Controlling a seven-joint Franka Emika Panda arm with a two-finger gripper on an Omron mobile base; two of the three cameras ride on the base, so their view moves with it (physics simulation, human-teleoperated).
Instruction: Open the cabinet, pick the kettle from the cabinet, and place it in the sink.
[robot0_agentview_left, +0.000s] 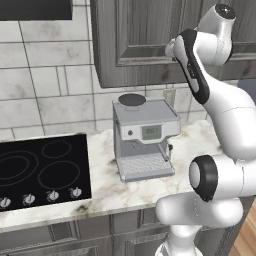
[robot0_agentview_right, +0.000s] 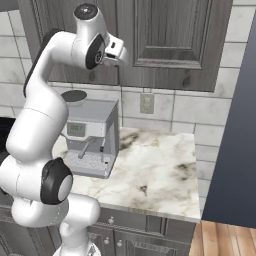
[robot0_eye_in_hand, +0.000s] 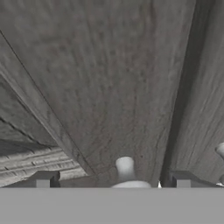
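The gripper (robot0_eye_in_hand: 113, 180) is right up against the cabinet (robot0_eye_in_hand: 109, 78), and in the hand view its two dark fingertips (robot0_eye_in_hand: 43, 179) stand wide apart with the small round knob (robot0_eye_in_hand: 125, 168) sitting between them, so the jaws are spread and not yet closed on anything. That placement makes sense: the knob is the one handhold on a shut door, so straddling it looks like the set-up for a pull. Just beside the knob runs the dark seam (robot0_eye_in_hand: 181, 96) where two doors meet, which this close view brings out. Pull back to the right base view and the hand (robot0_agentview_right: 115, 51) sits at the lower edge of the cabinet (robot0_agentview_right: 170, 35), arm raised high and bent forward over the coffee machine (robot0_agentview_right: 92, 135) on the marble counter (robot0_agentview_right: 150, 175). The left base view adds what the other side misses: the black cooktop (robot0_agentview_left: 42, 170) left of the coffee machine (robot0_agentview_left: 145, 137), with the arm's upper links covering the hand. The doors are closed, so the kettle is presumably inside, hidden from us. The sink isn't anywhere in these angles.
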